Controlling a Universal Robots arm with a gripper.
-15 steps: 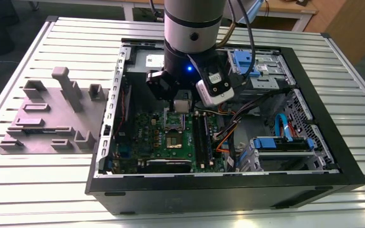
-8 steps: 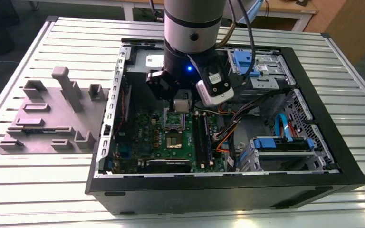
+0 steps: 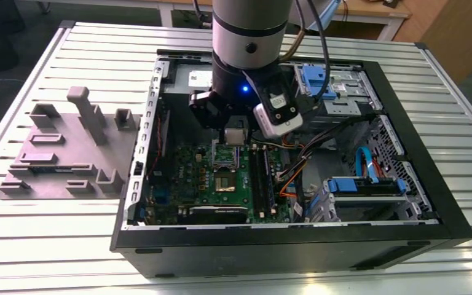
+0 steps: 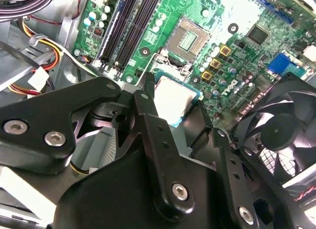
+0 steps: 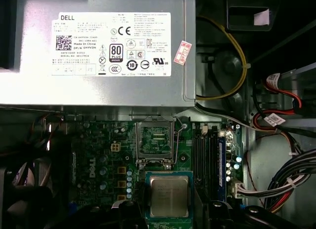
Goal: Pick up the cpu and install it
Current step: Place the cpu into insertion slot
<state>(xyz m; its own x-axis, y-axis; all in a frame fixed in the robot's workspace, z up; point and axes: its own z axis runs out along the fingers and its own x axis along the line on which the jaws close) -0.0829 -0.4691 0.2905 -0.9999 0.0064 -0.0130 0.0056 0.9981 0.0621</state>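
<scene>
The cpu (image 5: pixel 169 196), a small silver square with a thin teal rim, hangs over the green motherboard (image 5: pixel 94 160). My gripper (image 5: pixel 169 211) is shut on it, with a black finger on each side. In the second wrist view the cpu (image 4: pixel 174 96) sits between the fingertips (image 4: pixel 147 101), a short way from the open, empty socket (image 4: pixel 187 37). In the exterior view the gripper (image 3: pixel 234 134) hovers inside the open computer case, just above the socket (image 3: pixel 222 155).
A large grey box with a white label (image 5: pixel 98 46) lies beyond the socket. Black memory sticks (image 5: pixel 210 160) and bundled cables (image 5: pixel 281 174) run beside it. A black fan (image 4: pixel 281 135) is close by. A grey fixture block (image 3: pixel 64 153) stands on the table at the exterior view's left.
</scene>
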